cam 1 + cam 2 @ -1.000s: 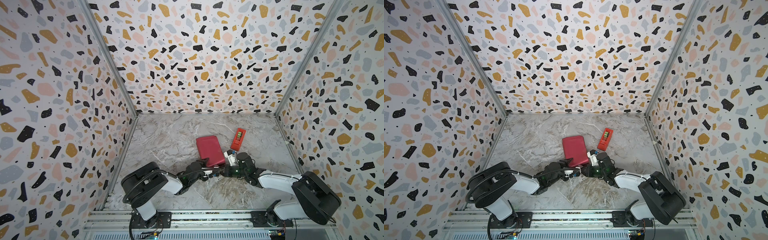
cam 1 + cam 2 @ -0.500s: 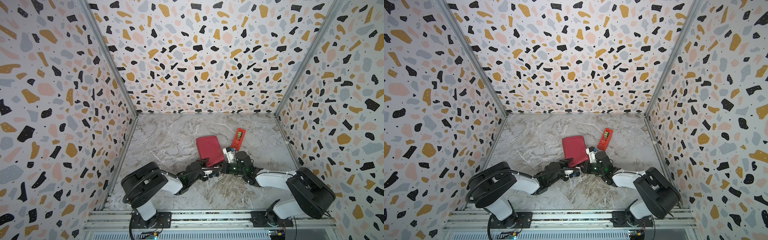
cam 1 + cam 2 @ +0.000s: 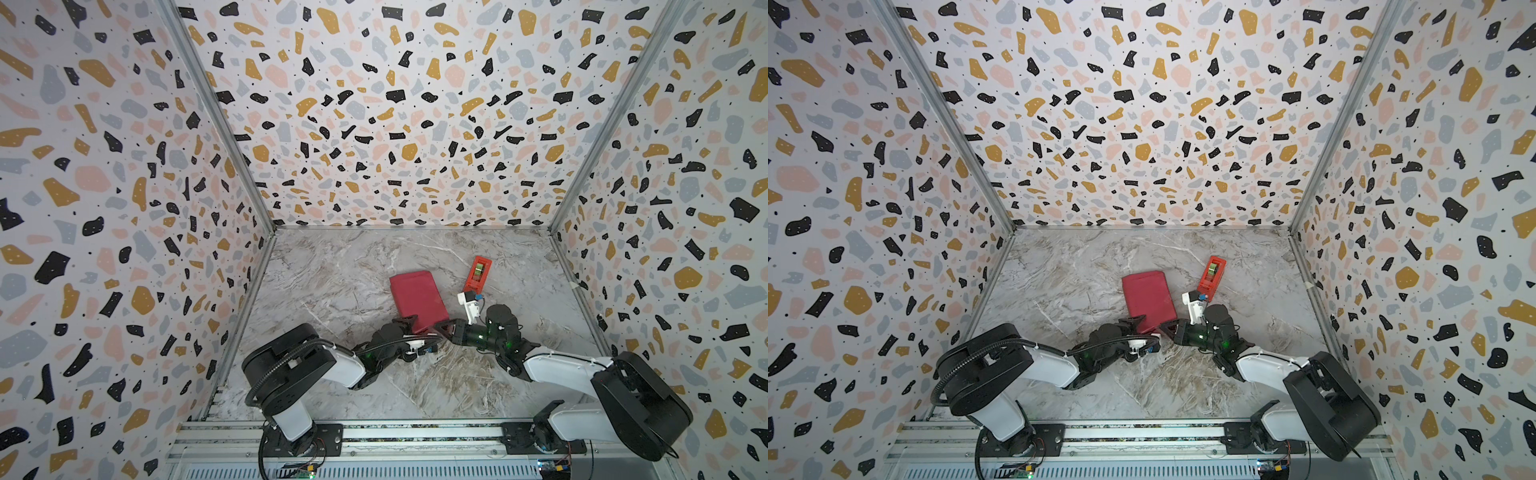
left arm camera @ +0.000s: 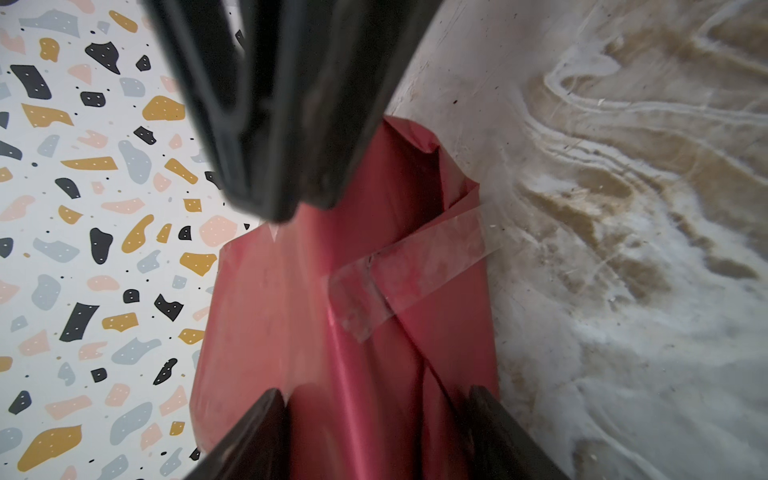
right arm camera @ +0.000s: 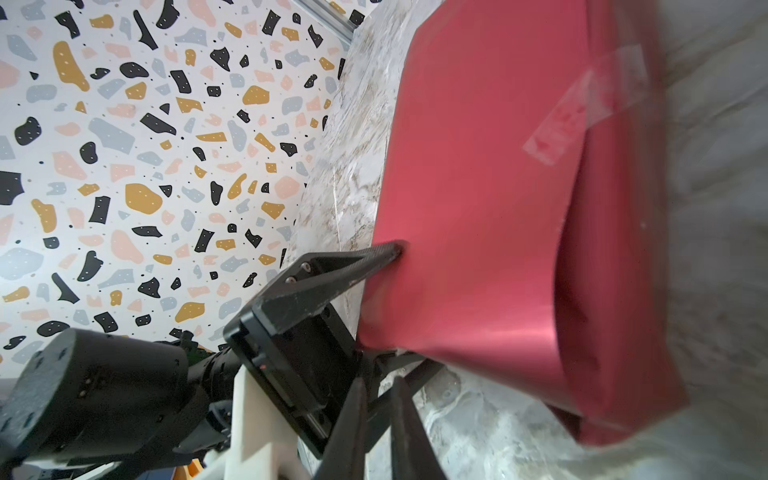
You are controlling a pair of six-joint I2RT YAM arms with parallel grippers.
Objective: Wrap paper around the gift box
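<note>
- In both top views the paper is folded into a closed red parcel, and no green of the box shows, so the box is hidden inside it. The parcel's near end lies at the tips of the left gripper and just beside the right gripper. The dispenser lies well beyond the fingers, apart from the parcel.
- In the left wrist view the left fingers stand apart on either side of the parcel's end. Between and just ahead of them, a strip of tape holds a slanted flap down. Past the tape, by the right gripper's tips, a corner fold gapes as a dark pocket. The right fingers are pressed almost together over that corner, with nothing between them.
- In the right wrist view the right fingers are nearly clenched and empty, just short of the parcel's corner. One left finger touches the top face and dents it, while the other lies under the edge. I cannot tell whether they clamp the parcel or only bracket it.
- As I judge it, the wrapping is almost done: the box is covered and this end is folded and taped. What may remain is flattening the gaping corner and perhaps adding tape. I cannot tell whether the end farthest from the fingers is taped.
</note>
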